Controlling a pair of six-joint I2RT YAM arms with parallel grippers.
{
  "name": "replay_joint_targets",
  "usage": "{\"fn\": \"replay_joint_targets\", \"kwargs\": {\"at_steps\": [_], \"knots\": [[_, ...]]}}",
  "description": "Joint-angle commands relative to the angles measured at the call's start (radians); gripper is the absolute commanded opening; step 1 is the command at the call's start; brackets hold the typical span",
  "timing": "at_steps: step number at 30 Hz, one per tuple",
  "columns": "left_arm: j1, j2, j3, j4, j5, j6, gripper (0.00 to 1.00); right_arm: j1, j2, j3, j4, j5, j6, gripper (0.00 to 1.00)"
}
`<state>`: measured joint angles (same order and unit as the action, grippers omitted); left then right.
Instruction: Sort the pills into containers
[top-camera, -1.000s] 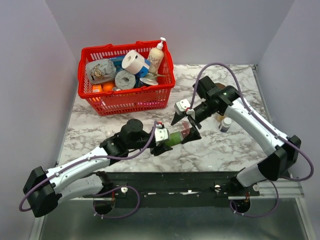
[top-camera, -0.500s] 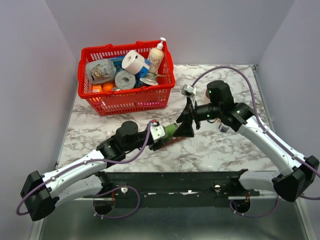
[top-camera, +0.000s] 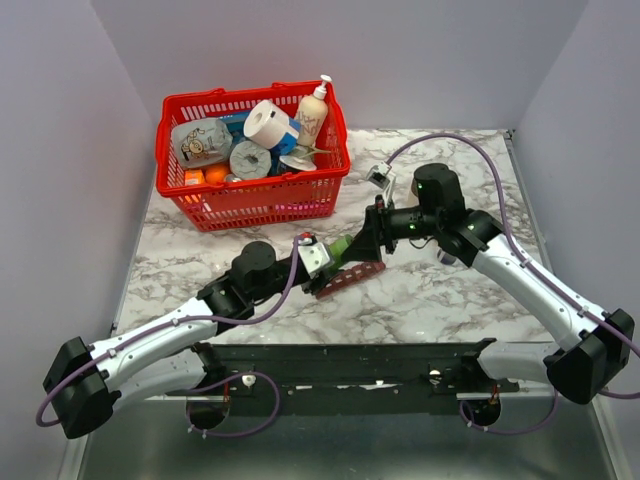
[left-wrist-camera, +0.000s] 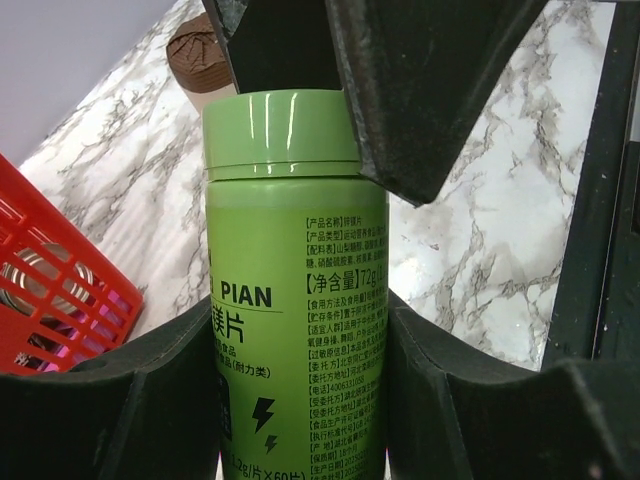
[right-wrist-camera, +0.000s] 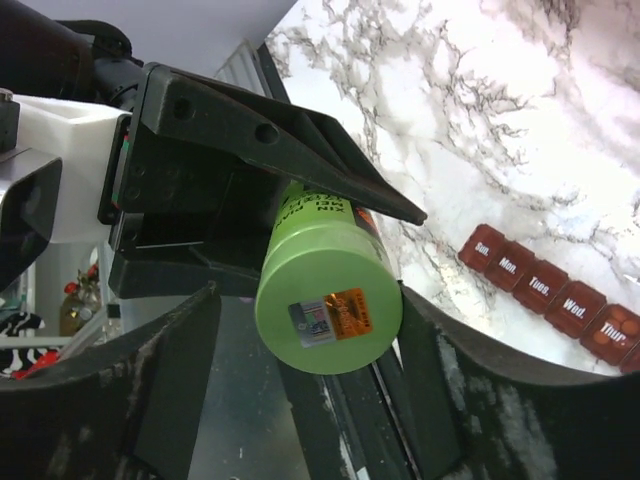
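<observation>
A green pill bottle (top-camera: 343, 247) hangs over the table, and my left gripper (top-camera: 328, 263) is shut on its body (left-wrist-camera: 295, 300). The right gripper (top-camera: 366, 245) faces it end-on with its jaws on either side of the green cap (right-wrist-camera: 325, 300). One finger (right-wrist-camera: 470, 370) touches the cap's edge; the other (right-wrist-camera: 150, 370) stands a little apart, so it is open. The containers, a dark red-brown strip (top-camera: 350, 279) with day labels (right-wrist-camera: 560, 297), lie on the marble just below the bottle. No loose pills show.
A red mesh basket (top-camera: 250, 195) full of groceries stands at the back left. A brown-capped bottle (left-wrist-camera: 205, 55) stands behind the right arm, and beside it a small white bottle (top-camera: 447, 257) is partly hidden by that arm.
The right gripper swung round from beside the bottle to face its cap and its jaws now straddle the cap. The left gripper, still holding the bottle, shifted slightly back and up.
</observation>
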<state>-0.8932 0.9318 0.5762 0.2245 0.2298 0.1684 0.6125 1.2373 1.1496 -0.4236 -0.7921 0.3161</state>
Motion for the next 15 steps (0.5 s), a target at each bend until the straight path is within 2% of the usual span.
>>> {"fn": "replay_joint_targets", "kwargs": {"at_steps": [1, 3, 4, 7, 8, 10, 11, 12, 13, 14, 15], "knots": [[-0.003, 0.002, 0.007, 0.052, -0.010, -0.007, 0.00, 0.001, 0.001, -0.019, 0.055, -0.059, 0.035, 0.66], [-0.003, -0.004, 0.002, 0.050, -0.010, -0.006, 0.00, 0.001, 0.001, -0.019, 0.055, -0.070, 0.020, 0.56], [-0.003, -0.005, -0.001, 0.050, -0.009, -0.004, 0.00, 0.001, 0.001, -0.021, 0.057, -0.082, 0.014, 0.42], [-0.003, -0.008, -0.006, 0.045, 0.017, 0.002, 0.00, 0.003, 0.010, 0.016, 0.031, -0.110, -0.081, 0.20], [-0.003, -0.004, -0.007, 0.044, 0.041, 0.003, 0.00, 0.006, 0.017, 0.047, -0.028, -0.122, -0.131, 0.16], [-0.003, 0.010, -0.006, 0.038, 0.078, 0.009, 0.00, 0.032, 0.060, 0.125, -0.146, -0.156, -0.392, 0.11], [-0.003, 0.018, -0.003, 0.036, 0.097, 0.013, 0.00, 0.041, 0.086, 0.241, -0.329, -0.186, -0.520, 0.08], [-0.003, 0.031, -0.003, 0.041, 0.135, 0.013, 0.00, 0.068, 0.150, 0.301, -0.430, -0.200, -0.771, 0.06], [-0.003, 0.039, -0.003, 0.045, 0.150, 0.013, 0.00, 0.081, 0.189, 0.377, -0.543, -0.220, -0.908, 0.05], [-0.001, 0.048, 0.001, 0.049, 0.169, 0.013, 0.00, 0.095, 0.227, 0.513, -0.778, -0.222, -1.048, 0.05], [0.000, 0.061, 0.002, 0.055, 0.199, 0.014, 0.00, 0.110, 0.273, 0.589, -0.888, -0.217, -1.285, 0.05]]}}
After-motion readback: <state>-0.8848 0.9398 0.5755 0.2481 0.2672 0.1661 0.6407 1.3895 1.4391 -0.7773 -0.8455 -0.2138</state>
